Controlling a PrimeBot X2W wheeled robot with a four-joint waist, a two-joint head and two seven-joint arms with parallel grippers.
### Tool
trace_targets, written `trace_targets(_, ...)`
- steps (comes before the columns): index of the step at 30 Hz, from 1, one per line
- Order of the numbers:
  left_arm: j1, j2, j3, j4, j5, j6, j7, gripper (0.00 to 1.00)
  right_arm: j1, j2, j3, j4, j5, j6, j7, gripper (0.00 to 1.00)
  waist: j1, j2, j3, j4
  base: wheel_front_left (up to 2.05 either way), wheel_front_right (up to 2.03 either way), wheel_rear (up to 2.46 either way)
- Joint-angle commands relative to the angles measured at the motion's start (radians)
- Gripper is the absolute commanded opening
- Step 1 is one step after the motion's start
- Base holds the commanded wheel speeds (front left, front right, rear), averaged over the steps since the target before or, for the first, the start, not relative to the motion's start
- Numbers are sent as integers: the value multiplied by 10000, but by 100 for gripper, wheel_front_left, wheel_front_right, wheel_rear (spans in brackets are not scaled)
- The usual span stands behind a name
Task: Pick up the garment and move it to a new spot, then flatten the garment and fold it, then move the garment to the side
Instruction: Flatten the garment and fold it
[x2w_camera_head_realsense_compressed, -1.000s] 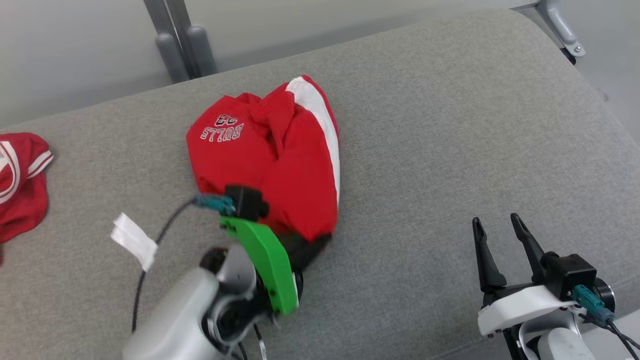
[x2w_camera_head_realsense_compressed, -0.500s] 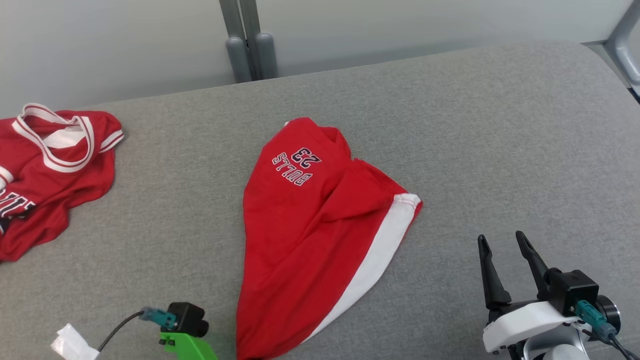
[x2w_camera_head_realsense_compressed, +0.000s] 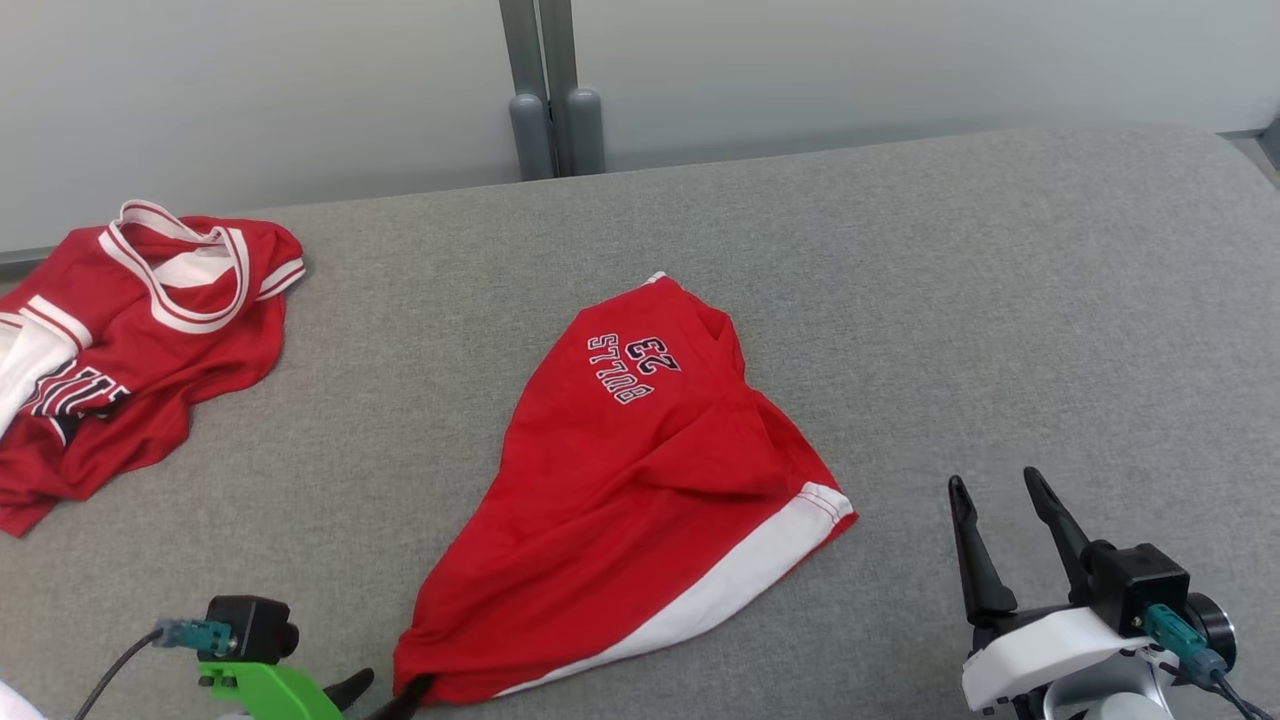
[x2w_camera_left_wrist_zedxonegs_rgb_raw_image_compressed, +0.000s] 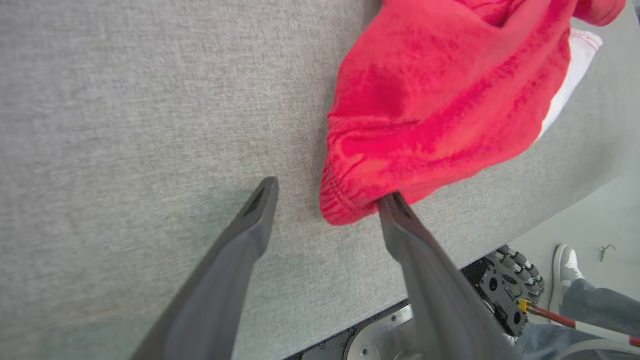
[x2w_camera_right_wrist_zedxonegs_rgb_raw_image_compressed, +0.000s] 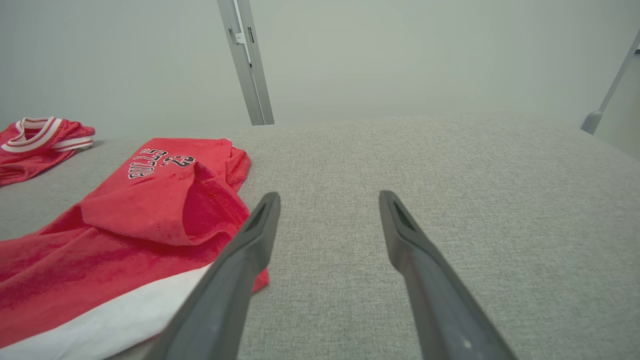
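The garment (x2w_camera_head_realsense_compressed: 640, 470) is a pair of red shorts with a white side stripe and "BULLS 23" print. It lies loosely spread on the grey padded surface (x2w_camera_head_realsense_compressed: 950, 300). My left gripper (x2w_camera_head_realsense_compressed: 388, 688) is open at the garment's near left corner. In the left wrist view that corner of the garment (x2w_camera_left_wrist_zedxonegs_rgb_raw_image_compressed: 425, 100) sits between the spread fingers of the left gripper (x2w_camera_left_wrist_zedxonegs_rgb_raw_image_compressed: 327, 197) and touches the right-hand one. My right gripper (x2w_camera_head_realsense_compressed: 995, 483) stands open to the garment's right with nothing in it. The right wrist view has the right gripper (x2w_camera_right_wrist_zedxonegs_rgb_raw_image_compressed: 330, 197) over bare surface, the garment (x2w_camera_right_wrist_zedxonegs_rgb_raw_image_compressed: 150, 210) to its left.
A second red jersey (x2w_camera_head_realsense_compressed: 130, 330) with white trim lies crumpled at the far left, also seen as the jersey (x2w_camera_right_wrist_zedxonegs_rgb_raw_image_compressed: 35, 140) in the right wrist view. Grey posts (x2w_camera_head_realsense_compressed: 550, 110) rise behind the surface. Beyond its near edge are my wheeled base (x2w_camera_left_wrist_zedxonegs_rgb_raw_image_compressed: 505, 295) and a person's shoe (x2w_camera_left_wrist_zedxonegs_rgb_raw_image_compressed: 565, 265).
The head camera has shifted. My left gripper has opened and let go of the garment, which was bunched up a second ago and now lies spread out. The right gripper stays open.
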Motion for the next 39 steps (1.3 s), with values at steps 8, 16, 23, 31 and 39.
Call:
trace_targets(8, 835, 124, 476, -2573, 318, 829, -1193, 100, 216, -107, -157, -152, -35, 1, -31, 100, 0, 0, 125, -203, 0, 0, 0)
trace_targets(16, -293, -665, -16, -1219, 1150, 1218, -1116, 100, -195, -96, 130, -106, -67, 1, -31, 100, 0, 0, 375, -460, 0, 0, 0)
trace_targets(23, -1014, -1321, -307, 242, 1600, 942, -1422, 0, -185, -87, 153, -151, -59, 1, -31, 100, 0, 0, 578, -646, 0, 0, 0)
trace_targets(31, -1702, -1738, -89, 624, 1386, 580, -1732, 0, -294, -101, 110, -134, -56, 1, -31, 100, 0, 0, 699, -748, 0, 0, 0)
trace_targets(39, -3294, -2348, 118, 1378, 914, 319, -1057, 12, -486, -180, 332, -28, -87, 1, -31, 100, 0, 0, 846, -722, 0, 0, 0)
